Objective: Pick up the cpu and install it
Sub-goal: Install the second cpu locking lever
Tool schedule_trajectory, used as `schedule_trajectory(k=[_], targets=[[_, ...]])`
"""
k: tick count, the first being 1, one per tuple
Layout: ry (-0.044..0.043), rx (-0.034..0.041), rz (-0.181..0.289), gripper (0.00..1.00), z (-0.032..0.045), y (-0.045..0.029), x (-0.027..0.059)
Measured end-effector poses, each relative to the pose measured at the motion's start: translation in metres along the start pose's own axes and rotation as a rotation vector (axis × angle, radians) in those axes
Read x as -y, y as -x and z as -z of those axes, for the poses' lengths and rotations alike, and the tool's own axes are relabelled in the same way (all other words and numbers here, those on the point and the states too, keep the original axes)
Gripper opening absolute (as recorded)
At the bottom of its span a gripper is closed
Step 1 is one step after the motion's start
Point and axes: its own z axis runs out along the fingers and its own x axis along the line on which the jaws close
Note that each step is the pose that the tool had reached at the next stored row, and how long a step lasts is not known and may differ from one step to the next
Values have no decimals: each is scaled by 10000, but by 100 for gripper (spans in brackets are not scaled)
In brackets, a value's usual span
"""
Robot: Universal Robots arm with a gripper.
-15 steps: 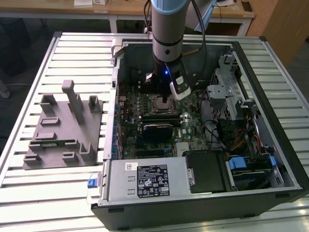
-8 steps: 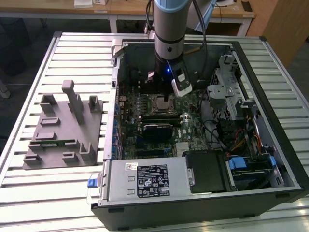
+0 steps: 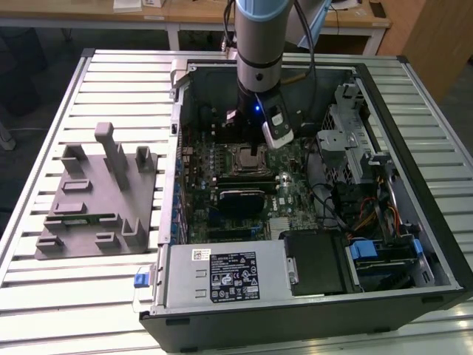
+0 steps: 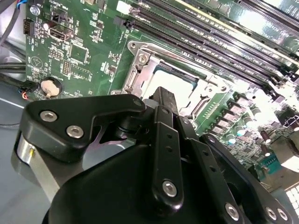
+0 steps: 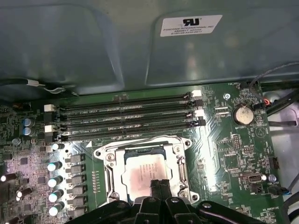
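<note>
Exterior view, from its left: a grey plastic holder block (image 3: pixel 92 200) with upright posts lies on the slatted metal counter (image 3: pixel 44 296), near the counter's left edge and just beside the open computer case (image 3: pixel 436 244); the case occupies the middle and right of the counter, lying on its side with the interior exposed; a power supply box (image 3: pixel 225 275) sits along the case's near edge, and a drive cage (image 3: pixel 355 148) stands toward the case's right side; the robot arm (image 3: pixel 257 44) descends from above into the case, over the green motherboard (image 3: pixel 284 185).

The cpu (image 5: pixel 144 176) lies flat inside the metal-framed socket (image 5: pixel 105 156) on the motherboard; in the first wrist view its pale silvery top is seen within the open frame, level with the frame's inner edges; in the second wrist view one corner of the cpu (image 4: pixel 174 77) shows beyond the gripper body; memory slots (image 5: pixel 126 119) run parallel along one side of the socket, and a round coin battery (image 5: pixel 242 113) sits on the board well apart from it.

The gripper (image 5: pixel 159 185) stands directly over the socket, close above the cpu; the fingers (image 5: pixel 163 186) appear pressed together, with no visible gap and nothing pinched between them; whether the tips touch the cpu's top cannot be told.
</note>
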Motion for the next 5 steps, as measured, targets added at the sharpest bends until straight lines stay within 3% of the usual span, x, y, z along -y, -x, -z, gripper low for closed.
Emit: schedule_trajectory(k=[5], targets=[[-1,-1,1,11,-4,0,0]])
